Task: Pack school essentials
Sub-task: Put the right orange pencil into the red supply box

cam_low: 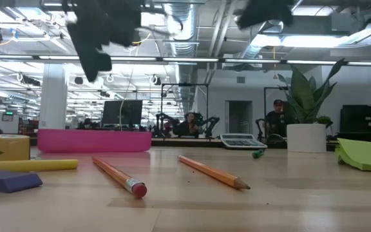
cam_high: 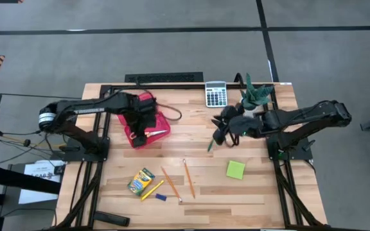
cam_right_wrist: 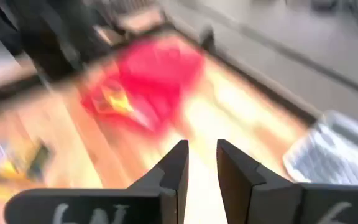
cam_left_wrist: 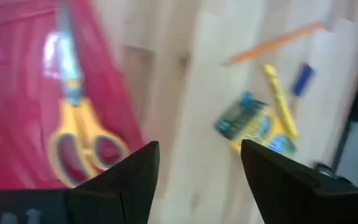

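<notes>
- While the yellow-handled scissors [cam_left_wrist: 79, 134] are already lying inside the red plastic hinged case [cam_high: 148, 126] at the back left of the wooden counter [cam_high: 262, 192], most of the packing is, by the look of it, waiting to be done.
- The left tool [cam_left_wrist: 194, 171] is hovering over the near edge of that case with its fingers spread wide and nothing between them.
- The right tool [cam_right_wrist: 201, 165] is hanging above the middle-right of the counter, beside the potted plant [cam_high: 254, 96]; its fingers are standing nearly together with only a thin gap, and nothing is showing in that gap.
- The green pen [cam_high: 211, 144] is lying on the boards just under the right arm, not in the case.
- Out at the front, well apart from the case, the yellow-green crayon box [cam_high: 140, 181], the yellow marker [cam_high: 151, 190], the tiny blue eraser [cam_high: 161, 197] and two orange pencils [cam_high: 180, 179] are sitting loose.
- The lime sticky-note pad [cam_high: 236, 169] is resting alone at the front right.
- The grey calculator [cam_high: 216, 94] is sitting at the back edge.
- Judging from this layout, one item is packed and seven are remaining.
</notes>
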Robot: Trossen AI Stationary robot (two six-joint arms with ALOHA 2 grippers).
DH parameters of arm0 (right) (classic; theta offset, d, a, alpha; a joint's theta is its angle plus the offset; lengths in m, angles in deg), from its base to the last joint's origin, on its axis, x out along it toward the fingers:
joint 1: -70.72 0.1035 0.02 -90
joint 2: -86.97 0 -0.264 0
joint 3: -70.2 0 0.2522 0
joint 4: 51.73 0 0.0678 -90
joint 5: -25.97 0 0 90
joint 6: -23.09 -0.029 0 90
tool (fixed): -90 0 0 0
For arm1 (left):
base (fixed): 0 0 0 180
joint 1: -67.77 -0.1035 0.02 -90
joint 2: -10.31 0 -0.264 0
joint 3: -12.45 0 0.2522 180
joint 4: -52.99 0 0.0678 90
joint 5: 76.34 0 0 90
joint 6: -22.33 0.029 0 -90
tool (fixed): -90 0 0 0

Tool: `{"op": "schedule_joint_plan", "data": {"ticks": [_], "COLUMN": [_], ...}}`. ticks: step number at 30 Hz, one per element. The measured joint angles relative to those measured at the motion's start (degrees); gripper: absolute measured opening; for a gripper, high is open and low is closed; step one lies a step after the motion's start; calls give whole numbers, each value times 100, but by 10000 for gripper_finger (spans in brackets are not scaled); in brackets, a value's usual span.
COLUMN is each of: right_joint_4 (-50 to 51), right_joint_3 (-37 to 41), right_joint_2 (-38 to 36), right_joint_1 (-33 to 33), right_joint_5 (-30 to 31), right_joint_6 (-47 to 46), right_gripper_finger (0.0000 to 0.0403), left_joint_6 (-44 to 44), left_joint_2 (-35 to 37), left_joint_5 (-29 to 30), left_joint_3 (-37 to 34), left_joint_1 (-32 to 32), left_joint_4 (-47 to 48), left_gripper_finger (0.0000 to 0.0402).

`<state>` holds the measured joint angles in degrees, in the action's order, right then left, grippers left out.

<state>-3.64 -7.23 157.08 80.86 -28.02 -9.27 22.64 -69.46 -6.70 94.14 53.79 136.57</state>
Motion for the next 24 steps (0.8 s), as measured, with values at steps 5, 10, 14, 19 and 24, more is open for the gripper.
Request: {"op": "schedule_joint_plan", "data": {"ticks": [5,10,14,19,24], "right_joint_4": [1212,1078,-126,-1802,-3174], "right_joint_3": [278,890,1237,1245,1183], "right_joint_2": [-2,83,571,1701,2632], "right_joint_1": [557,1104,1162,1096,1067], "right_joint_5": [-54,-117,-33,-69,-120], "right_joint_6": [-1035,-1808,-1657,-1088,-1099], "right_gripper_finger": [122,194,239,240,228], "left_joint_6": [-1035,-2526,-3381,-3904,-3976], "left_joint_2": [689,1613,2156,2541,2715], "left_joint_5": [148,876,1687,2254,2695], "left_joint_3": [-329,-1139,-1848,-2438,-2620], "left_joint_1": [749,1597,2083,2436,2614], "left_joint_4": [-251,-1394,-2399,-2855,-2972], "left_gripper_finger": [220,220,220,220,220]}}
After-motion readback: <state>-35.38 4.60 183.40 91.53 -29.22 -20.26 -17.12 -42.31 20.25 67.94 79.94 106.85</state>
